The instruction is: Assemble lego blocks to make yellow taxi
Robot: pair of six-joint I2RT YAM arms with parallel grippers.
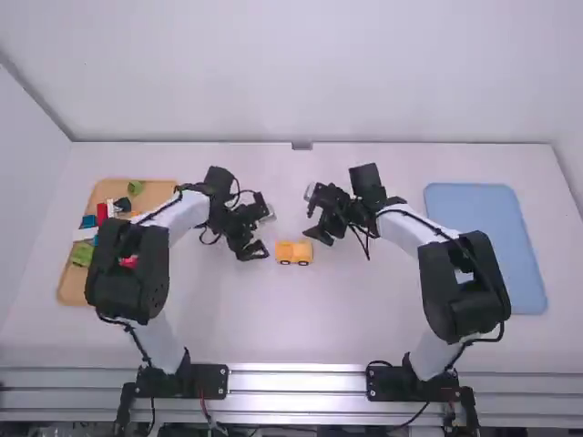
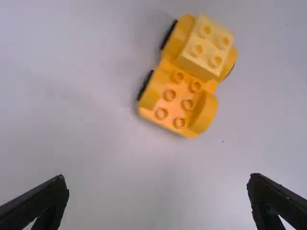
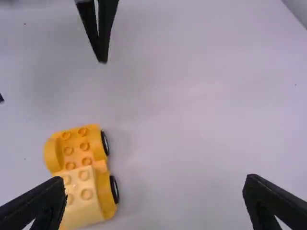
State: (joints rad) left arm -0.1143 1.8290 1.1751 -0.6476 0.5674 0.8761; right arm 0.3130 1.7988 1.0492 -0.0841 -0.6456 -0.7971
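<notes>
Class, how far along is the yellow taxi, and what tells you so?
Partly built, it seems. Done: a pale yellow block sits on one end of the wheeled base. In hand: nothing; the left gripper and right gripper have open fingers. To do: probably covering the bare studs, perhaps with loose blocks from the tray.

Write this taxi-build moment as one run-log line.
left end effector: open, empty | right end effector: open, empty | wheeled yellow base: on table, between them | pale yellow block: on base
</notes>
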